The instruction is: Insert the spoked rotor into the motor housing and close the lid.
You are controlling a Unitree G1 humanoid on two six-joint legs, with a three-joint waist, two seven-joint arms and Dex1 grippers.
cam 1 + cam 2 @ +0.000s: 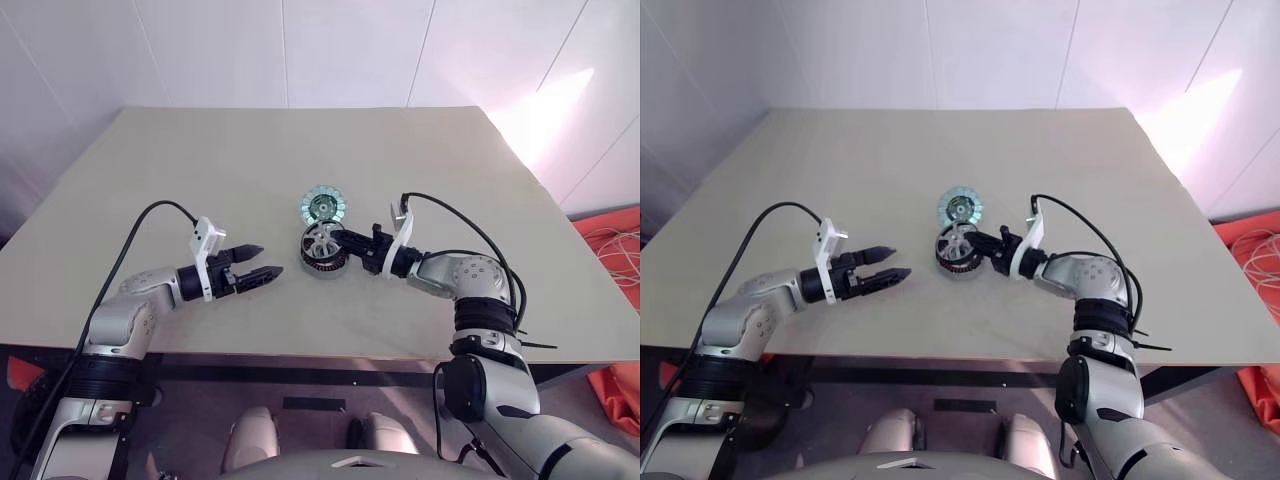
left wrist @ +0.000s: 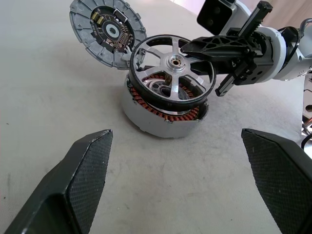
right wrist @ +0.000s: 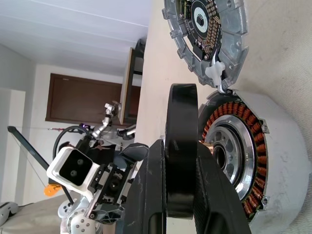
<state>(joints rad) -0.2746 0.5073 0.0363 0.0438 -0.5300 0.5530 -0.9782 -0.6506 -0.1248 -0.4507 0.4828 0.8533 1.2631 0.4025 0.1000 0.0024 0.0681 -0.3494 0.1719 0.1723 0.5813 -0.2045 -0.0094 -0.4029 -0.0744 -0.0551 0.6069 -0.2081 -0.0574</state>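
**Q:** Near the middle of the tabletop [image 1: 180,170], what are you holding?

**A:** Right gripper [image 1: 345,238] is pinching the spoked rotor [image 1: 323,240] by its rim, fingers pressed on both faces. I'm holding it tilted over the motor housing [image 2: 161,114], one edge down by the coppery windings, the other edge raised. Not seated flat.

**Q:** Housing position?

**A:** It's sitting open-side up at mid-table, well clear of every edge.

**Q:** And the lid?

**A:** The lid [image 1: 323,206] is lying just beyond the housing, toward the far edge, segmented face up. It's close beside the housing rim; can't tell whether they're touching.

**Q:** Left side?

**A:** Left gripper [image 1: 258,262] is hovering over bare tabletop toward the left edge, fingers spread wide, holding nothing, pointing at the housing, well apart from it.
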